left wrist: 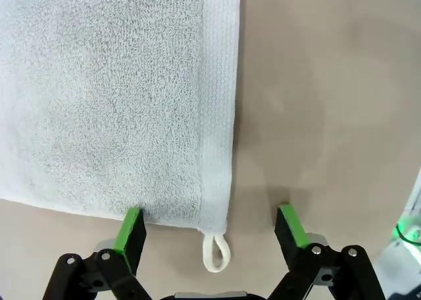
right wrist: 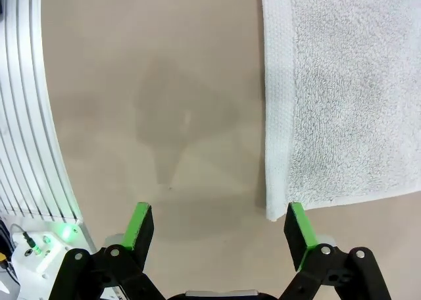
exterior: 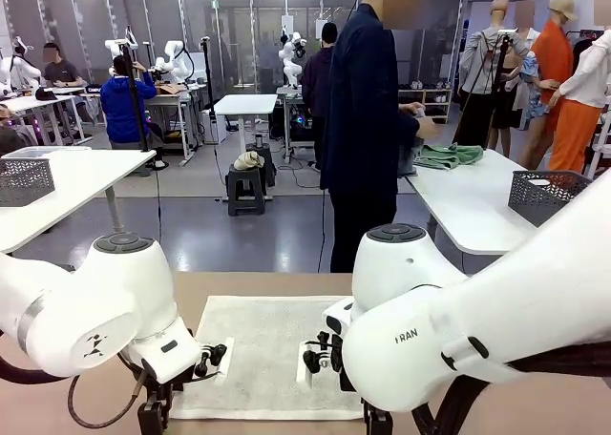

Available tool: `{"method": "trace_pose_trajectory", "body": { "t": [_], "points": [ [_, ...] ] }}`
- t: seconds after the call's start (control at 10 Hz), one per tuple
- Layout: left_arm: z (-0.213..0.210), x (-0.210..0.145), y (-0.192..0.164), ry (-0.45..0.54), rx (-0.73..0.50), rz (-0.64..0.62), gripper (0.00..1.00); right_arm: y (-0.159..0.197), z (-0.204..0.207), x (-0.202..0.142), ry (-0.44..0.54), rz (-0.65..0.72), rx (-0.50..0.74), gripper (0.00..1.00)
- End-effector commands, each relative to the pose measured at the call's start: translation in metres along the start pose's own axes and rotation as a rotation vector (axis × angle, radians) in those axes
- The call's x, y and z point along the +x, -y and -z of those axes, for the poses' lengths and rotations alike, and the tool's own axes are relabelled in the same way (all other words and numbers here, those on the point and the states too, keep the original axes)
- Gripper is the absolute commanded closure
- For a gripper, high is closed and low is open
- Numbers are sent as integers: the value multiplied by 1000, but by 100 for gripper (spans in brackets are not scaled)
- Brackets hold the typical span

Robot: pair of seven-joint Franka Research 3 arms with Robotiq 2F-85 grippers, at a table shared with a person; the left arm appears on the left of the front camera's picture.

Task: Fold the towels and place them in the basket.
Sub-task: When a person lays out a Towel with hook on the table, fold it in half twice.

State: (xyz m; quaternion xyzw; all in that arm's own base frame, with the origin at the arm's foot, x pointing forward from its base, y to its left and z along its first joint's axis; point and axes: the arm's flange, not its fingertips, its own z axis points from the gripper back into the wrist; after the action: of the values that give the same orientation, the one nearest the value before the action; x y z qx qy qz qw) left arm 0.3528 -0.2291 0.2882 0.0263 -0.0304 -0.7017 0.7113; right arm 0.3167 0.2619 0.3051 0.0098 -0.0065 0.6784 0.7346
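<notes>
- Cream-white rectangular terry towel [exterior: 267, 344] lies flat and unfolded on the tan table [exterior: 286, 282], dead centre at 12 o'clock, between both arms.
- Left gripper [left wrist: 210, 224]: fingers spread wide, nothing held. It straddles one near corner, with the towel's small white corner loop [left wrist: 217, 252] at 6 o'clock between the green pads [left wrist: 131, 229].
- Right gripper [right wrist: 218, 224]: released, empty. The other near corner sits at 5 o'clock, just beside one pad.
- Progress: zero folds. Looks like pre-grasp on both near corners.
- Remaining: pinch, fold, put it in the basket.
- Dark grey perforated plastic basket [exterior: 547, 195] sits on the white side table [exterior: 468, 206] at 2 o'clock, well apart. Can't tell if it's the target.
</notes>
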Motion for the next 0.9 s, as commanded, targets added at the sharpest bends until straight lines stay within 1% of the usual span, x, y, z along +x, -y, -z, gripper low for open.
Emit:
{"method": "trace_pose_trajectory", "body": {
  "t": [0.0, 0.2, 0.3, 0.8],
  "points": [
    [-1, 0, 0, 0, 2, -10, 0, -2, -2, 0, -5, 15, 4, 0],
    [0, 0, 0, 0, 0, -1, 0, 5, 1, 2, -13, -14, -28, 0],
    [-4, 1, 0, 3, 3, 8, 0, 11, 3, 1, 7, -22, -49, 0],
    [-10, 10, 3, 19, 4, 37, 0, 26, 15, 0, 10, -31, -78, 0]
  ]
}}
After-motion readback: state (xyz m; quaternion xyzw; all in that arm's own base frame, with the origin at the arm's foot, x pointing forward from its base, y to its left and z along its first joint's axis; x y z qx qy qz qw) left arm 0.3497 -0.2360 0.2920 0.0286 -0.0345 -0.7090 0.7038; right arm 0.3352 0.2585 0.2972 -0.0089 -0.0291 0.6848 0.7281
